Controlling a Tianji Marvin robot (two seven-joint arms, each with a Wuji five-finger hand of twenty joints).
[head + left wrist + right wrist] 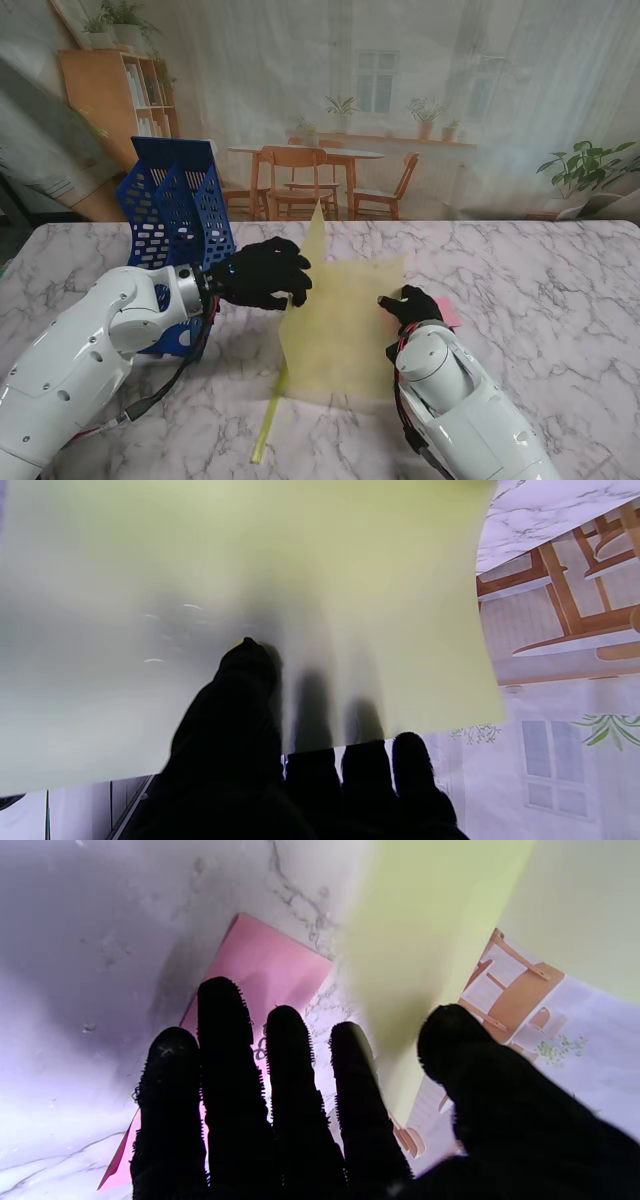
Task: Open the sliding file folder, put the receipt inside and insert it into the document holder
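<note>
The yellow translucent folder lies in the middle of the table, one sheet lifted upright. My left hand is shut on that raised sheet: the thumb is on one side, the other fingers show through from behind. The pink receipt lies on the marble by the folder's right edge. My right hand rests over it, fingers stretched flat on the receipt, while the thumb sits apart beside the folder's edge. The blue mesh document holder stands at the far left.
The folder's yellow slide bar lies loose on the marble table, nearer to me than the folder's left corner. My left forearm lies close against the document holder. A printed backdrop of a room hangs behind the table.
</note>
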